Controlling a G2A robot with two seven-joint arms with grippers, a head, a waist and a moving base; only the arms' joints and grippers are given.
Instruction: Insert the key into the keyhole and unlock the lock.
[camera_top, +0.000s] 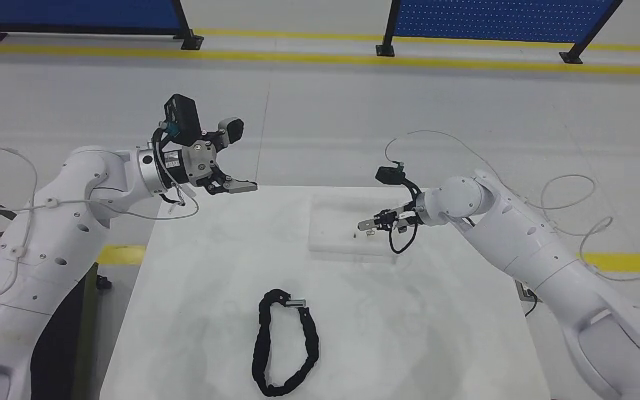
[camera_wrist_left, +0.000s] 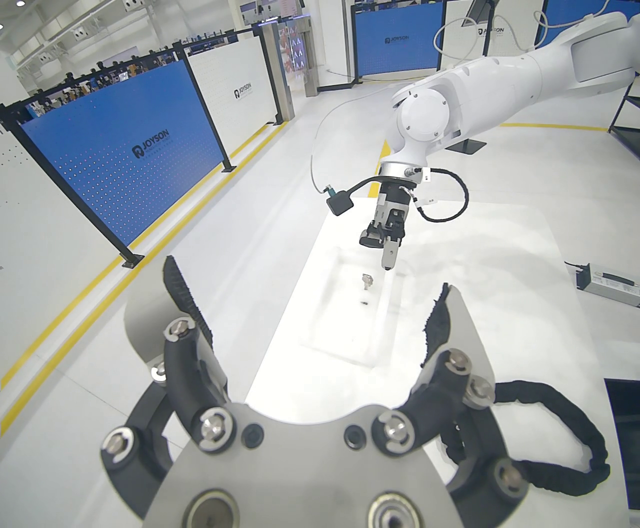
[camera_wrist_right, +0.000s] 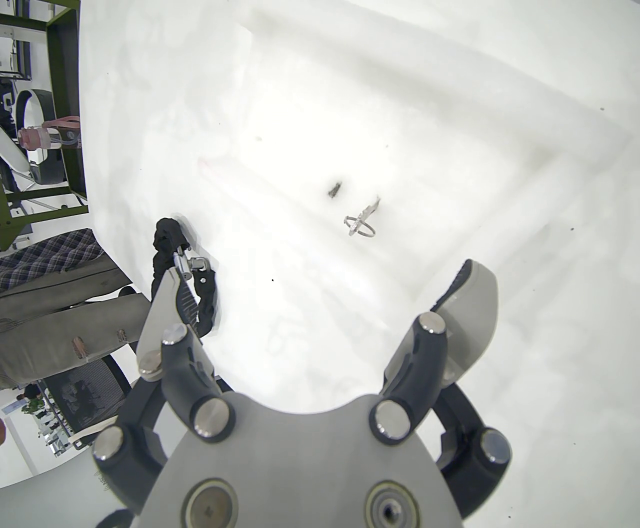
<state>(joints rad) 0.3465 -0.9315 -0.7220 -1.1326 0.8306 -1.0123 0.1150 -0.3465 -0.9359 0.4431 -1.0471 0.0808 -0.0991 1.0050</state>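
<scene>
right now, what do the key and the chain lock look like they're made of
Key: bare metal by its look, thin and silvery with bright glints. Chain lock: a matte black sleeve, wrinkled like fabric, probably over a chain that I cannot see. Its lock end looks like polished metal, bright with highlights.

- A white table (camera_top: 200, 300) carries everything.
- A shallow pale tray (camera_top: 330, 242) sits flat toward the table's far edge, right of the middle.
- A small metal key (camera_wrist_right: 362, 222) on a ring lies on the tray floor, with a dark speck (camera_wrist_right: 334, 189) just beside it.
- A black fabric-covered chain lock (camera_top: 262, 345) lies in a loop near the front, well apart from the tray, its metal end (camera_top: 295, 299) pointing right.
</scene>
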